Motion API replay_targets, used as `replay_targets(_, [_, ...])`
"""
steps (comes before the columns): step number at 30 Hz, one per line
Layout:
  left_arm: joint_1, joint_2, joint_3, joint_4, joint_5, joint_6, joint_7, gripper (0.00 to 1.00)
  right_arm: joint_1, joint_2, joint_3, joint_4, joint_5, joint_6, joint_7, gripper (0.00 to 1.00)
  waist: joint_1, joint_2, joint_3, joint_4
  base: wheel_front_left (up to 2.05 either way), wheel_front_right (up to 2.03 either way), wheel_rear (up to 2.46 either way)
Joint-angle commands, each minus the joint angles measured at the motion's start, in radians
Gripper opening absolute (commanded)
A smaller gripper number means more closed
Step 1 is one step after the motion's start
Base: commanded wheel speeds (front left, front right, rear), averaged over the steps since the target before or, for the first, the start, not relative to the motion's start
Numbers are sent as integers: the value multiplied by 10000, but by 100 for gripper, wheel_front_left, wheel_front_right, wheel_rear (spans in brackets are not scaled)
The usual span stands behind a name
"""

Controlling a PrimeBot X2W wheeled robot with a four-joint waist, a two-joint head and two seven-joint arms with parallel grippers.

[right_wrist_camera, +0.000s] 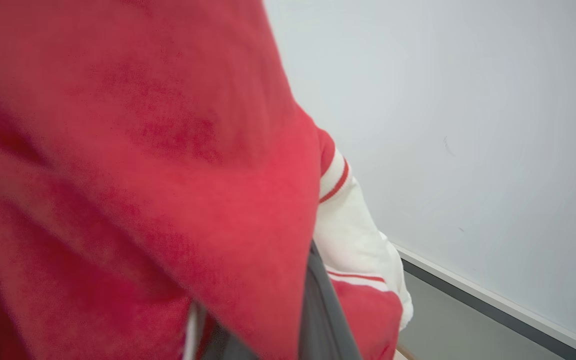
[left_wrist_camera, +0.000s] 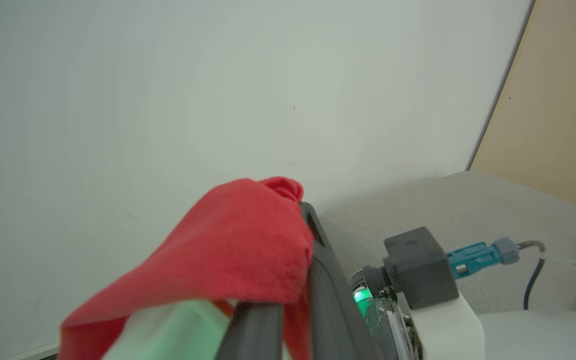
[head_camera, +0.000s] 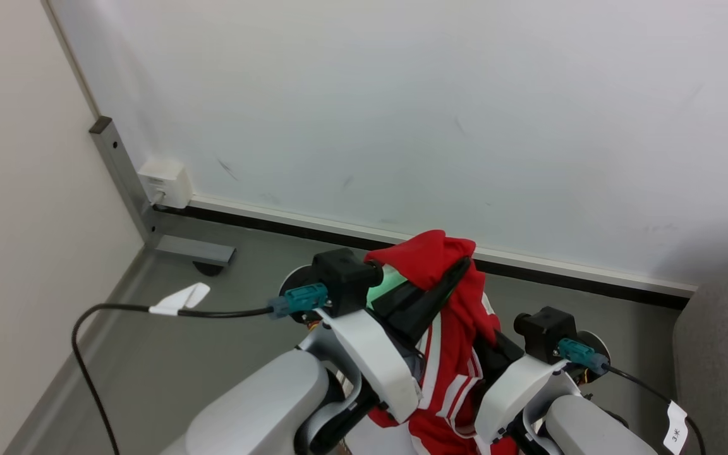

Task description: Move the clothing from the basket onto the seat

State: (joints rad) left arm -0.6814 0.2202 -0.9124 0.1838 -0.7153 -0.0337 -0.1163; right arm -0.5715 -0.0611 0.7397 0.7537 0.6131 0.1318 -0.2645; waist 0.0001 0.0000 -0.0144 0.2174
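Note:
The clothing [head_camera: 449,354], a red garment with white panels and stripes, hangs between my two raised arms in front of a pale wall. My left gripper [head_camera: 455,268] holds its top bunch up high, the dark fingers [left_wrist_camera: 325,280] shut on the red fabric [left_wrist_camera: 238,260], which drapes over their tips. My right gripper [head_camera: 497,344] sits lower, behind the hanging cloth. The red and white fabric [right_wrist_camera: 143,175] covers it, with one dark finger [right_wrist_camera: 318,305] showing, and it is shut on the cloth. The grey seat [head_camera: 724,354] [left_wrist_camera: 468,210] lies at the right. The basket is out of view.
A pale wall panel [head_camera: 433,114] with a dark baseboard [head_camera: 591,278] stands close ahead. A grey metal post with a foot [head_camera: 193,249] and a white box [head_camera: 165,183] fill the left corner. Black cables with white tags [head_camera: 181,298] trail from both wrists over the grey floor [head_camera: 168,354].

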Motion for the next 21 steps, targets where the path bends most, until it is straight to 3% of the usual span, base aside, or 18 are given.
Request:
replay_targets(1, [127,123,107,78,-178,61,-73,0,65,-54,-81,-190,-32,-21,5,0,-1,0,20,-57,0,0,0])
replay_targets(19, [979,798,269,400,-437,268,-339,0,1322,-357,-2329,-3348,401,-22,5,0,-1,0,81,-851,0,0,0])
replay_targets(21, [1001,807,246,305,-414,269,-382,45,1394,-425,-2446,-3606,542,-22,4,0,-1,0,93,-962,0,0,0])
